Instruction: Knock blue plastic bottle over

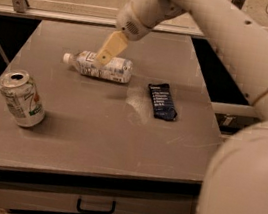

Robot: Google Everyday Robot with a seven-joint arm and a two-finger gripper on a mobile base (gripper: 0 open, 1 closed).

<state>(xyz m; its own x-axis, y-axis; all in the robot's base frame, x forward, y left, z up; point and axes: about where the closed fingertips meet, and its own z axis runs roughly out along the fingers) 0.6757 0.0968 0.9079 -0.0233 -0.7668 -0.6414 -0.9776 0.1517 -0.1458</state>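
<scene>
arm: comes in from upper right, wrist angled down-left | claw [102, 58]: low over rear of bench [98, 144], open or closed cannot tell | bottle [110, 69]: on its side, cap pointing left, right at claw tip | can [21, 99] front-left, upright | packet [162, 101] right of bottle

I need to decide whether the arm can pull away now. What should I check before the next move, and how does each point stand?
1. Blue plastic bottle knocked over: ok, it lies on its side with the cap pointing left.
2. Bottle safely on the table: ok, it is well away from every edge.
3. Gripper free of the bottle: ok, it sits right over the bottle's middle.
4. Soda can undisturbed: ok, it stands upright near the left edge, apart from the bottle.
5. Dark blue packet out of the way: ok, it lies flat to the right of the bottle, not touching it.
</scene>
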